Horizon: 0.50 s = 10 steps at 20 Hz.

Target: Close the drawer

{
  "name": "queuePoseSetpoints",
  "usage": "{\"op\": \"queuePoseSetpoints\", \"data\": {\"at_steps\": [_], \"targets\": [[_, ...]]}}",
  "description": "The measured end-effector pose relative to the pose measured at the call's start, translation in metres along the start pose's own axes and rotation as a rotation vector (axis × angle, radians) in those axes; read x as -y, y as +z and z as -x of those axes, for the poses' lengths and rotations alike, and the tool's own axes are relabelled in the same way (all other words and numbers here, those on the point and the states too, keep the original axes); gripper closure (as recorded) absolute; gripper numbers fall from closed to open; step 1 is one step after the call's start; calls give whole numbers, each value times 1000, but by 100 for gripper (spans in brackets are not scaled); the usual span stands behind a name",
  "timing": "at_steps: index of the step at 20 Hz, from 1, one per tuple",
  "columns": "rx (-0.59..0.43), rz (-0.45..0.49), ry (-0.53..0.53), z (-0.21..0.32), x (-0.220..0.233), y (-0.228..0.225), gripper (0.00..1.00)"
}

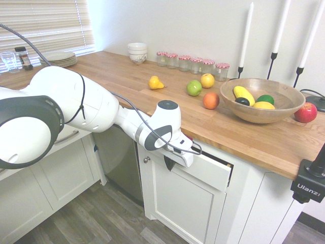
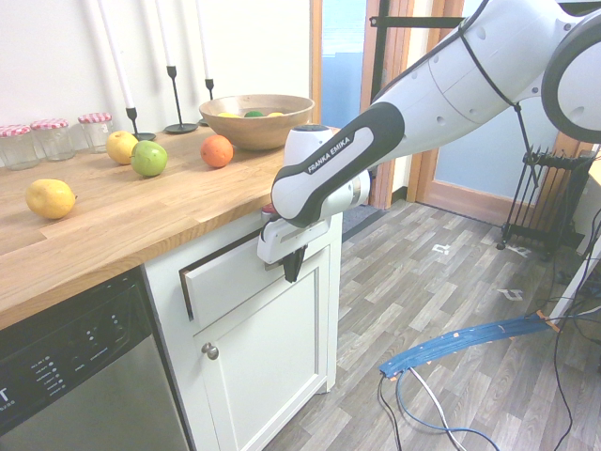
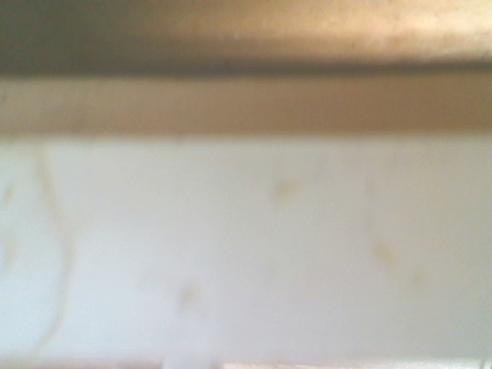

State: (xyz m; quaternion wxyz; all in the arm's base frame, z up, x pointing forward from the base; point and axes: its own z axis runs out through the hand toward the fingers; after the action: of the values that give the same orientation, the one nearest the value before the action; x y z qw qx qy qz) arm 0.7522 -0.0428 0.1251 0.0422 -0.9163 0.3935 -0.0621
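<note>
One white drawer (image 1: 210, 170) stands slightly pulled out under the edge of the wooden worktop (image 1: 127, 76), with a dark gap showing along its top and side. In the second exterior view the drawer (image 2: 225, 277) sits above a white cabinet door with a round knob (image 2: 209, 350), next to a steel dishwasher (image 2: 75, 366).

The gripper (image 1: 168, 162) hangs pointing down right against the drawer front, and its dark fingers are pressed together with nothing between them. From the other side the gripper (image 2: 292, 268) shows the same: closed fingers in front of the drawer's outer face, near its end by the cabinet corner. The wrist view is a blur of pale surface below a brown wooden band.

On the worktop lies loose fruit: a yellow pear (image 1: 155, 83), a green apple (image 1: 194, 88), a yellow apple (image 1: 207, 80) and an orange (image 1: 210, 100). A wooden bowl (image 1: 238, 109) holds more fruit, and a red apple (image 1: 305, 112) rests beside it. A row of small jars with red lids (image 1: 192, 63) lines the wall, near stacked white bowls (image 1: 137, 52). Tall white candles (image 1: 246, 35) stand behind the wooden bowl.
</note>
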Motion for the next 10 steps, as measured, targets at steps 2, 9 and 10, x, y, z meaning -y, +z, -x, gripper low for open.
{"op": "queuePoseSetpoints", "data": {"at_steps": [2,9,10], "targets": [[14,12,1,7,-5,-6,100],[102,76,15,42,-37,-53,0],[109,80,15,48,-42,-61,0]]}}
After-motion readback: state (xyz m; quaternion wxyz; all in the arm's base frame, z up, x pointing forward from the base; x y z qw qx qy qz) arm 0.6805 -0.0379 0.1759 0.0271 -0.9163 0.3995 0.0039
